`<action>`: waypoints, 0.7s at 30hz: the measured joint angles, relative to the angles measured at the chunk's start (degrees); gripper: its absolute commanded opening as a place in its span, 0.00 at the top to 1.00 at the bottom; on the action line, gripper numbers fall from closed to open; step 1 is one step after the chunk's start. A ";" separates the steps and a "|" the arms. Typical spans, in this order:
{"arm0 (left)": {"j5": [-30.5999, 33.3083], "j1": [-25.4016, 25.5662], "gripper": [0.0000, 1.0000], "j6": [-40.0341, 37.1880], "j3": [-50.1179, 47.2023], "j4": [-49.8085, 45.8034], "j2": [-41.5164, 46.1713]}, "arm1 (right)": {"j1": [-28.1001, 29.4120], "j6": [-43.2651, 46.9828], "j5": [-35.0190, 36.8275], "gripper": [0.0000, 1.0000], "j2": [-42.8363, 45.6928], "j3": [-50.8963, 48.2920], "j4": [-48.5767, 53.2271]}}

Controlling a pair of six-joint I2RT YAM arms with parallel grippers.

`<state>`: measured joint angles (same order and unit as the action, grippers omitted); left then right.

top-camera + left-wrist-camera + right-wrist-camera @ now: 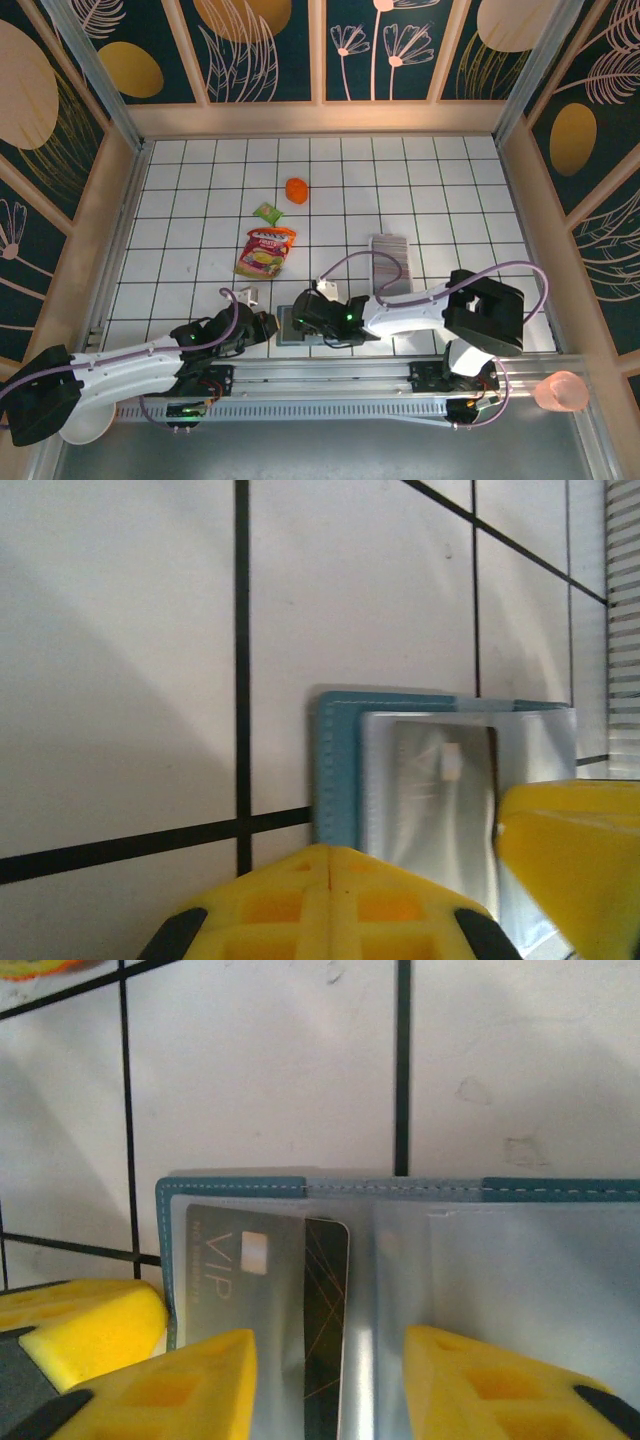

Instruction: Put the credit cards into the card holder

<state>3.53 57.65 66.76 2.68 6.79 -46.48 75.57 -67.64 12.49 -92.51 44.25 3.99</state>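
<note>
Closest to us are the two arms, reaching in from the near edge of the white tiled table [200, 180] and meeting near its middle. On the far side of them lies a red-yellow snack pouch [265, 250], and to its right a white tray [392, 291] carries the row of credit cards [390, 258], well apart from the grippers. A pink cup [560, 392] stands off the tiles at the near right corner. Between the two grippers we see the card holder [288, 328], teal, lying open and flat on the tiles with its clear inner pockets facing up [500, 1260]. The left gripper [262, 325] has its yellow fingers pressed together [330, 880] and hangs over the holder's left edge [335, 770]; we cannot tell whether it touches the holder. The right gripper [300, 312] stands with its fingers apart [330, 1350], one on each side of the holder's middle, gripping nothing. Beyond the pouch sit a small orange thing [297, 190] and a small green packet [267, 212]. Smallest of all, a dark card [250, 1260] marked VIP lies in the holder's left pocket, with its bare end sticking out toward the fold.
</note>
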 measured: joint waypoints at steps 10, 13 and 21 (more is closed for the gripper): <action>0.17 0.00 0.91 0.00 0.00 -0.13 0.00 | -0.22 4.28 2.89 0.95 1.53 2.69 8.70; 0.13 0.00 0.89 0.00 0.00 0.11 0.00 | -0.22 4.70 3.10 1.00 1.73 3.02 9.64; -0.13 0.00 0.89 0.00 0.00 0.55 -0.17 | -0.22 4.98 2.89 1.00 -0.26 4.48 10.40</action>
<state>3.40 57.65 66.76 2.68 7.33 -46.65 75.35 -62.65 15.38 -92.77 48.73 14.39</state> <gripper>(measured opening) 0.109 0.048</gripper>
